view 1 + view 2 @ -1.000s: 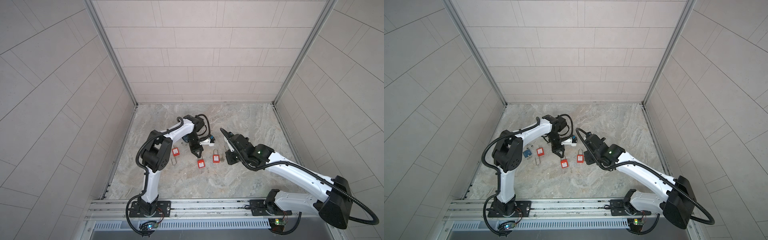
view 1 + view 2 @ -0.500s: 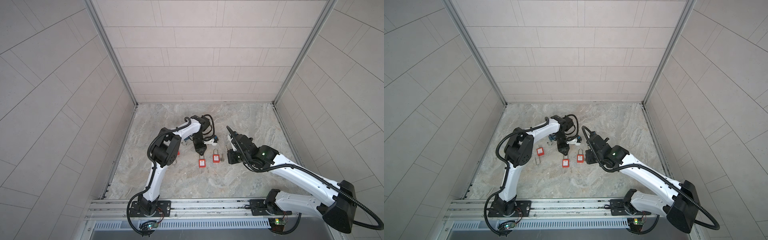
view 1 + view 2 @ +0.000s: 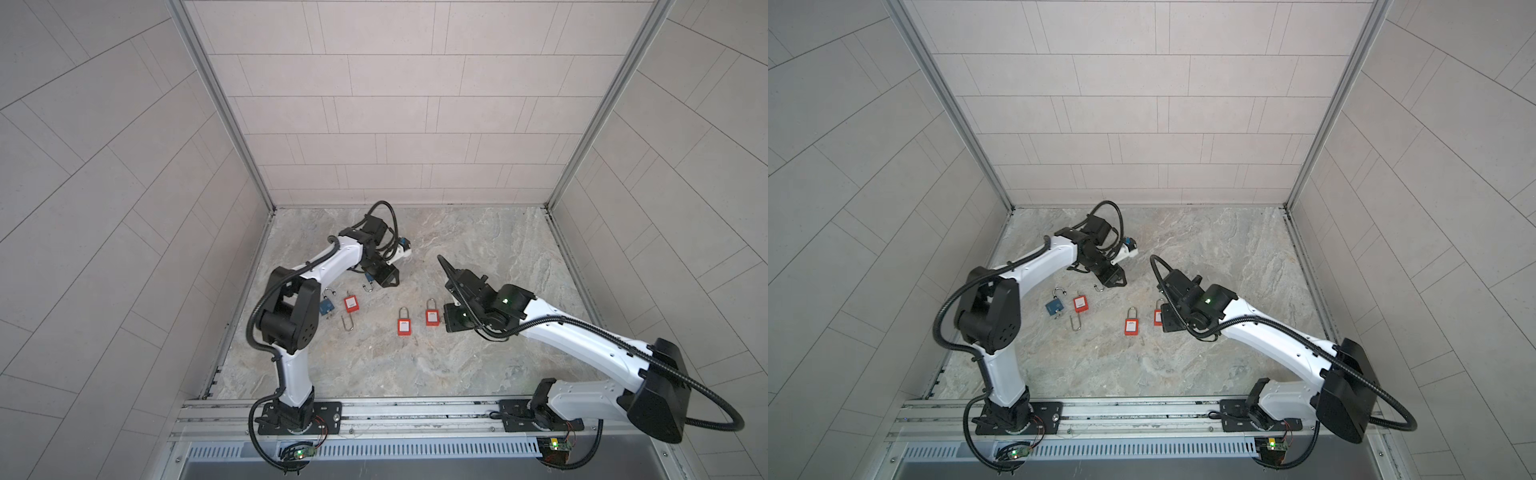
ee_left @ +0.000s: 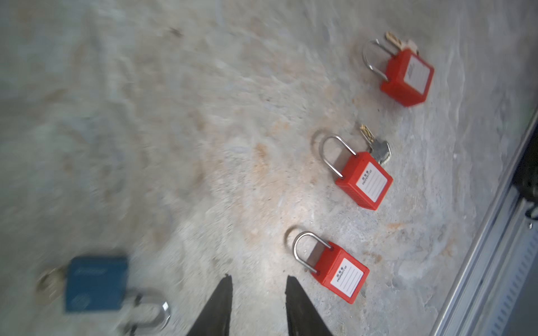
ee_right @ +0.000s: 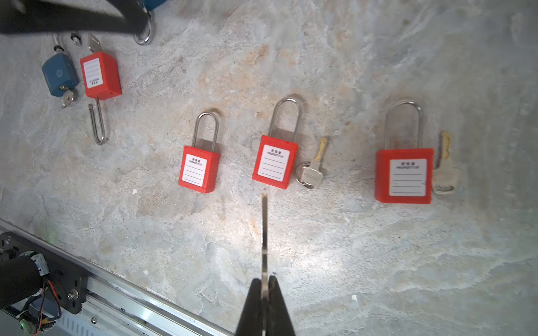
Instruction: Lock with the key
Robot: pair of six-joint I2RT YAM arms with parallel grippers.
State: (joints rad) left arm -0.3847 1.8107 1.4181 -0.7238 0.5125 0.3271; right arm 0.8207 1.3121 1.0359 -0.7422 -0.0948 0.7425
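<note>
Your right gripper [image 5: 265,280] is clamped on a key [image 5: 264,229], seen edge-on & pointing at the bottom face of the middle red padlock [image 5: 275,163], which lies flat & loose on the marble tabletop [image 5: 378,261]; your left gripper [image 4: 259,277] has its jaws apart on nothing, near the blue padlock [image 4: 96,283]. Push now & I'd expect the lock to skid away rather than take the key, since nothing braces it, & w/ only the bow pinched the blade could pivot off-axis; a loose key [image 5: 311,170] sits beside that lock, so you may be aiming at the wrong one
</note>
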